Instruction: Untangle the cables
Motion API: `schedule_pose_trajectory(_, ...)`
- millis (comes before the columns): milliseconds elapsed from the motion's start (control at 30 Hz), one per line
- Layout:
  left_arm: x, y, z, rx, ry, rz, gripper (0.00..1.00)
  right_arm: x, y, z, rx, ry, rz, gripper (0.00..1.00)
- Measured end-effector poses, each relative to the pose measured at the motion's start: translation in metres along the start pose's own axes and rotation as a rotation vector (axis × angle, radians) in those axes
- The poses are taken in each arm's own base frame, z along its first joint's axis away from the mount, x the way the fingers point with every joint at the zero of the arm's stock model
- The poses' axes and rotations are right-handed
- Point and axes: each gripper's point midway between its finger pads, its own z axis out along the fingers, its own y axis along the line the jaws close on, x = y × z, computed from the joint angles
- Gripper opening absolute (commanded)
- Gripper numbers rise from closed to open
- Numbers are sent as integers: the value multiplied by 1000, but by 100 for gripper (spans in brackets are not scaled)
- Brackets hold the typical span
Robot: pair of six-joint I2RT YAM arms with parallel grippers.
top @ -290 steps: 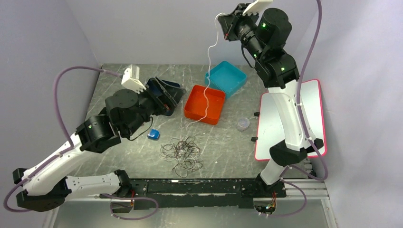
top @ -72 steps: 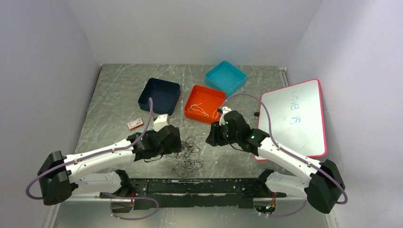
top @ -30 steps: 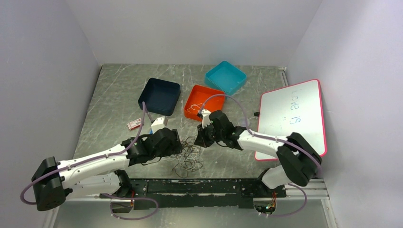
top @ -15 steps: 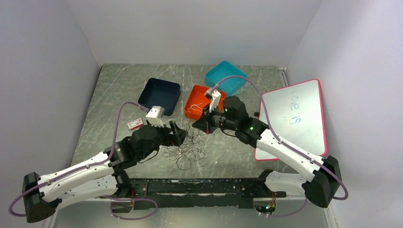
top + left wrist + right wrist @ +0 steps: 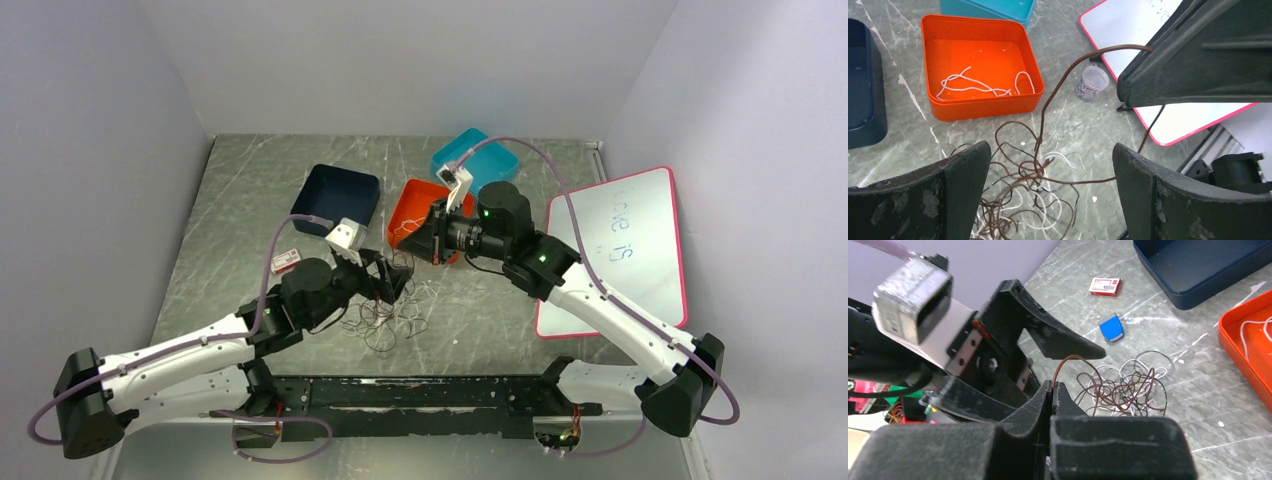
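While tight in the right end effector, brown cable above heap.

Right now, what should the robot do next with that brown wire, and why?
Probably lower the open left gripper onto the tangle and pinch it. The right gripper is shut on the brown cable, whose lower part runs into that tangle, so holding the tangle down should let it pull free.

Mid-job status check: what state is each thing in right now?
Left claw, open over the tangle.
Right claw, shut on the brown cable.
Brown cable, lifted, trailing into the tangle.
Tangle, knotted on the table.
Orange tray, holding one white cable.
Navy tray, looks empty.
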Motion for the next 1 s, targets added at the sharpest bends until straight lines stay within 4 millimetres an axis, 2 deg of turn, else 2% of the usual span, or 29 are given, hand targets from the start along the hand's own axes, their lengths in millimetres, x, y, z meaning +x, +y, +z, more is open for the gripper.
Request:
schedule_pose_trajectory(267,14,4,20,-13,28,112,93,1,8,1,-29,23,44,0)
schedule_pose_trajectory(467,10,0,27,-5,23,128,90,4,5,0,-15,38,48,0)
schedule_pose_trajectory(600,-2,-3,17,4,-5,103,92,5,-3,-2,33,43,29,0)
schedule_pose_trajectory(767,-25,-4,-13,37,-89,32,94,7,-16,-4,98,48,5,0)
schedule_pose_trajectory(900,-27,-3,-27,55,-103,15,95,8,-21,-3,122,48,-4,0)
schedule_pose_trajectory(1000,-23,-4,-30,75,-95,16,96,9,-24,1,126,52,-1,0)
